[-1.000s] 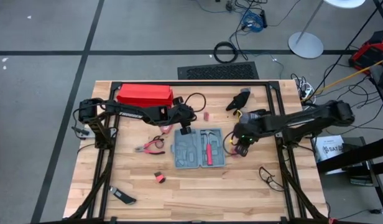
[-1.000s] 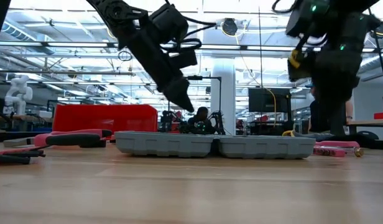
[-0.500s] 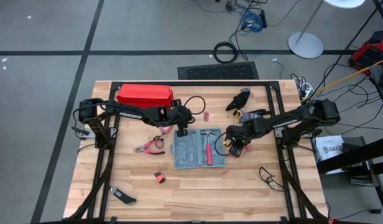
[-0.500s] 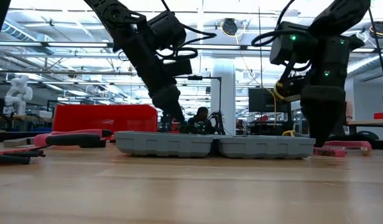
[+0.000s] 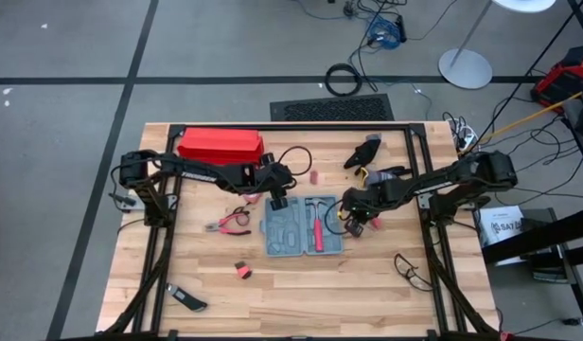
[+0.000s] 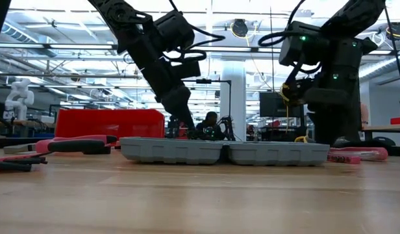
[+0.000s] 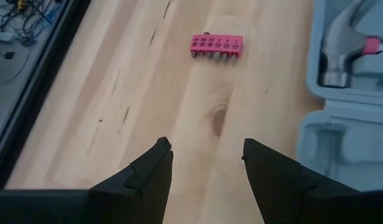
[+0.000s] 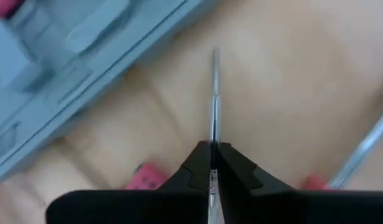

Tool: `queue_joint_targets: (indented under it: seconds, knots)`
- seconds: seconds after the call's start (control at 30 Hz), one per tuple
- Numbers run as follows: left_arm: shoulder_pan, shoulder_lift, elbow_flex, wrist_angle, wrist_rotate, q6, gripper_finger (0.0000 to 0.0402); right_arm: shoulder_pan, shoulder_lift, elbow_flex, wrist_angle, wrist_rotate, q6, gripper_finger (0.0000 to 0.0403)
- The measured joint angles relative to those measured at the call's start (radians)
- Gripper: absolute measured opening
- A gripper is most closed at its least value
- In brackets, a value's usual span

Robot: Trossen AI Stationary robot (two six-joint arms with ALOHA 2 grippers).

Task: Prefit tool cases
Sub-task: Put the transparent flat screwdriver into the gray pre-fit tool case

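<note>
I see the tool case [image 5: 304, 233] lying open and flat near the middle of the table [image 5: 301, 294], both halves facing up. In its right half a hammer [image 5: 317, 225] with a pink handle lies in its recess; the left half shows grey moulded recesses, and I cannot tell from above what they hold.

My left gripper [image 5: 280, 200] hangs just beyond the far left corner of the case, fingers [image 7: 148, 171] spread wide with nothing between them. Past them, on the bare wood, lies a pink bit holder [image 7: 217, 45], apart from the case.

My right gripper [image 5: 352, 224] is down at the table just beside the right edge of the case. Its fingers [image 8: 232, 168] are pinched close together on a thin metal shaft [image 8: 214, 93], which sticks forward over the wood beside the case wall.

A red box [image 5: 220, 145] sits closed at the far left of the table. Pink-handled pliers [image 5: 229, 225] lie left of the case, near it but not touching
</note>
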Motion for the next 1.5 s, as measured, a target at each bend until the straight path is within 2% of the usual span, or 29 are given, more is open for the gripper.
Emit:
queue_joint_targets:
  seconds: [0.07, 0.27, 0.43, 0.6, 0.8, 0.97, 1.13, 1.27, 1.5]
  knots:
    - [-0.009, 0.000, 0.000, -0.001, -0.010, -0.027, 0.0201, -0.002, -0.044, 0.003, -0.007, 0.042, 0.002, 0.0000]
    - [-0.083, 0.000, 0.000, -0.014, -0.032, -0.100, 0.0201, 0.004, -0.195, 0.027, -0.067, 0.041, 0.035, 0.0002]
    - [-0.164, 0.002, 0.000, -0.079, -0.032, -0.103, 0.0201, 0.031, -0.280, 0.035, -0.103, 0.044, 0.073, 0.0002]
    - [-0.235, 0.052, 0.000, -0.093, -0.008, -0.098, 0.0201, 0.052, -0.341, 0.035, -0.099, 0.011, 0.116, 0.0001]
    - [-0.271, 0.114, 0.000, 0.016, -0.007, -0.260, 0.0201, 0.077, -0.380, 0.036, -0.050, -0.056, 0.204, 0.0001]
    - [-0.282, 0.119, 0.001, 0.153, -0.002, -0.477, 0.0201, 0.107, -0.379, 0.036, 0.034, -0.043, 0.280, 0.0001]
    - [-0.302, 0.119, 0.002, 0.211, -0.026, -0.572, 0.0201, 0.151, -0.349, 0.037, 0.105, 0.072, 0.349, 0.0000]
    - [-0.325, 0.119, 0.002, 0.208, -0.087, -0.574, 0.0201, 0.187, -0.270, 0.037, 0.213, 0.133, 0.398, 0.0000]
    - [-0.350, 0.111, 0.002, 0.193, -0.318, -0.435, 0.0201, 0.197, -0.088, 0.037, 0.402, 0.158, 0.456, 0.0000]
